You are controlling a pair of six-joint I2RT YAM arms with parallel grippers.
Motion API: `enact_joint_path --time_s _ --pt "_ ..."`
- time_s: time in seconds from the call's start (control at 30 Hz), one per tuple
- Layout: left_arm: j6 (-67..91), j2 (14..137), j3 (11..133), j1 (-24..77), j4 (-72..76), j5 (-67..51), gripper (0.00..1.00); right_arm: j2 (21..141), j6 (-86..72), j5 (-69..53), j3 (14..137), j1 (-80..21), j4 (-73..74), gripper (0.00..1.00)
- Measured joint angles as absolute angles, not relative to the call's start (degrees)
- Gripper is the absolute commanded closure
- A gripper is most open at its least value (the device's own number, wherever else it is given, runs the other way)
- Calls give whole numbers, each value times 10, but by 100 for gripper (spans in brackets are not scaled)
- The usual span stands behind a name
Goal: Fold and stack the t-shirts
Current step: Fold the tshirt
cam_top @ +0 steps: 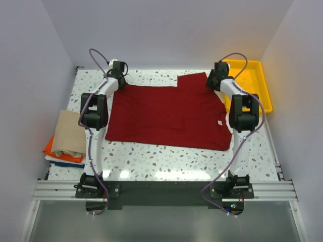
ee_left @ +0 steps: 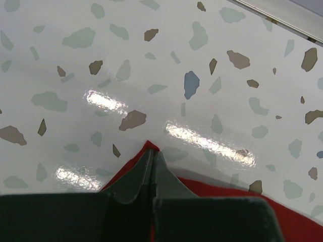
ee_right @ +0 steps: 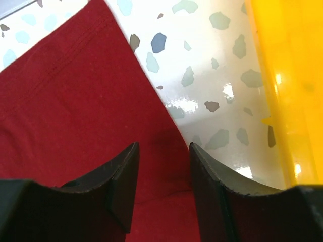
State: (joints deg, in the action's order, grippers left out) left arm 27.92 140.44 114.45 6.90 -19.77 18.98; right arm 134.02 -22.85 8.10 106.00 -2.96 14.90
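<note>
Plainly, left gripper (ee_left: 153,152) nips the red shirt (cam_top: 166,116) (right gripper (ee_right: 163,147) gapes over it).

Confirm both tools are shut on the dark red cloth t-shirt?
No: only the left tool is shut, on a corner of the dark red cloth t-shirt. The right wrist view shows the right tool open, its fingers apart over the cloth.

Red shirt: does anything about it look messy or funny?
Nothing is spilled or torn. The red shirt lies partly folded, with soft wrinkles, and one sleeve pokes out at the far right. The left fingers pinch its far left corner; the right fingers stand open over the sleeve's edge.
</note>
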Motion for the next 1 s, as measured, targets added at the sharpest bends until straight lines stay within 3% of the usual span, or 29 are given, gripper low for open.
enact_joint_path --time_s 0.37,0.6,1.0 --pt "279 1404 1145 69 -197 185 100 1316 -218 111 1055 -29 163 52" --pt "280 1404 1145 69 -197 182 100 1316 -220 110 1055 -29 175 60" --pt "281 1404 1142 69 -193 181 100 1321 -220 110 1067 -29 194 62"
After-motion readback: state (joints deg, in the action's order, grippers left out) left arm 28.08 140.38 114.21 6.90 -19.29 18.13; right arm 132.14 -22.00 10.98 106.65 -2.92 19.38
